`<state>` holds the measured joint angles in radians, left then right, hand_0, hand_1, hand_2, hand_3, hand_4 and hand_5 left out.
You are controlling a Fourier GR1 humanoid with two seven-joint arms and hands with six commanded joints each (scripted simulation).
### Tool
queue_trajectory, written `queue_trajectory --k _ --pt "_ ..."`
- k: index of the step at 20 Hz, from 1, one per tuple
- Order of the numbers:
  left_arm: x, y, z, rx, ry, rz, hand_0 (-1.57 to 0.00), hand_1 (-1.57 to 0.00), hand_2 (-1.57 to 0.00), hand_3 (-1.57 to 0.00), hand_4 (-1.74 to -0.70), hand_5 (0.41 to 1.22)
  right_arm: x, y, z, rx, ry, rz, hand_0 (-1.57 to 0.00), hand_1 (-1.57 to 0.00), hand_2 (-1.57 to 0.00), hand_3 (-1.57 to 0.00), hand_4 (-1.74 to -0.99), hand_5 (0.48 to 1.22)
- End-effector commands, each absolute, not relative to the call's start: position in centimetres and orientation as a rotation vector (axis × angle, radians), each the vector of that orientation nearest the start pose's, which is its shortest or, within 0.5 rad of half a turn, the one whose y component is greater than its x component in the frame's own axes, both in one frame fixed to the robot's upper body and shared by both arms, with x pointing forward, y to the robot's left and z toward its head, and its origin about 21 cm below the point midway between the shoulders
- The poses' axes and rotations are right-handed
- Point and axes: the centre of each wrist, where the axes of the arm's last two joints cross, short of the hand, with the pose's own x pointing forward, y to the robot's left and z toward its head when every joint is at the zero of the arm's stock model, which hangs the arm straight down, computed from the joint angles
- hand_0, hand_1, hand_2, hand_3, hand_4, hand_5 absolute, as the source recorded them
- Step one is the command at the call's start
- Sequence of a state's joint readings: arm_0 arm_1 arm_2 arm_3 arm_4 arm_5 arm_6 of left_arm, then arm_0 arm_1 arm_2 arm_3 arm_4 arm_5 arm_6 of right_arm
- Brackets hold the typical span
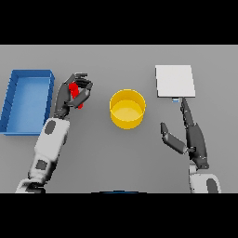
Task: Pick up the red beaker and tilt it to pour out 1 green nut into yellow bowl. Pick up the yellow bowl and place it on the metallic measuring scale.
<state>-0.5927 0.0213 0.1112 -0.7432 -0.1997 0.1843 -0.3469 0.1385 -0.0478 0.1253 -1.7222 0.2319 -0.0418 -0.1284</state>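
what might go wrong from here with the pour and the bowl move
The left hand grips the red beaker well left of the yellow bowl; tilting it there would likely drop the nut on the table. The right hand lies open right of the bowl and in front of the metallic measuring scale, where it might knock either one.

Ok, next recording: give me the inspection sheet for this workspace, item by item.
Surface: grey table, flat and even.
Job's things: red beaker in the left hand, left of the yellow bowl; the bowl is empty. Metallic measuring scale at right rear, nothing on it.
Clutter: blue bin at far left.
Hands: left hand, fingers curled round the beaker; right hand open, fingers straight, pointing toward the scale.
Cables: nothing seen.
Surroundings: nothing seen.
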Motion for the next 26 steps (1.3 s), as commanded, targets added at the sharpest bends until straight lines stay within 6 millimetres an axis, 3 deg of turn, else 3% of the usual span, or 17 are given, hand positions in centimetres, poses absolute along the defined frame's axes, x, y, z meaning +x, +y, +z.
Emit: queue_trajectory --k 1,3,4,9,14,19,24,26 --pt "37.1 18.3 -3.8 0.19 -1.693 -0.235 -0.93 -0.95 -0.95 -0.76 -1.53 0.99 21.6 -22.0 0.8 -0.175 -1.728 0.251 0.0 0.0 0.0 0.0 -1.241 0.695" --pt "37.2 17.8 -4.0 0.164 -1.717 -0.224 -1.16 -1.18 -1.17 -1.0 -1.6 1.073 21.6 -21.7 1.1 -0.162 -1.734 0.246 0.0 0.0 0.0 0.0 -1.233 0.688" --pt "37.4 17.9 -4.0 0.168 -1.714 -0.222 -1.24 -1.25 -1.25 -1.11 -1.57 1.103 21.5 -21.5 1.0 -0.159 -1.737 0.245 0.0 0.0 0.0 0.0 -1.233 0.686" --pt "37.9 18.3 -3.1 0.191 -1.71 -0.178 -1.46 -1.47 -1.47 -1.42 -1.69 1.129 21.6 -21.7 0.6 -0.179 -1.729 0.265 0.0 0.0 0.0 0.0 -1.186 0.67" --pt "38.7 18.8 -0.2 0.249 -1.765 -0.303 -1.54 -1.54 -1.54 -1.52 -1.72 1.127 21.8 -21.8 0.6 -0.225 -1.74 0.281 0.0 0.0 0.0 0.0 -1.116 0.656" --pt "39.6 18.1 4.1 0.408 -1.777 -0.723 -1.56 -1.56 -1.56 -1.55 -1.74 1.136 21.6 -21.8 0.6 -0.237 -1.742 0.307 0.0 0.0 0.0 0.0 -1.092 0.661" --pt "38.3 16.5 4.9 0.44 -1.745 -0.871 -1.56 -1.56 -1.56 -1.55 -1.74 1.136 21.4 -21.7 0.7 -0.229 -1.731 0.301 0.0 0.0 0.0 0.0 -1.092 0.664" --pt "38.2 15.9 5.8 0.498 -1.724 -1.009 -1.56 -1.56 -1.56 -1.56 -1.74 1.149 21.3 -21.3 0.9 -0.22 -1.744 0.305 0.0 0.0 0.0 0.0 -1.096 0.67"
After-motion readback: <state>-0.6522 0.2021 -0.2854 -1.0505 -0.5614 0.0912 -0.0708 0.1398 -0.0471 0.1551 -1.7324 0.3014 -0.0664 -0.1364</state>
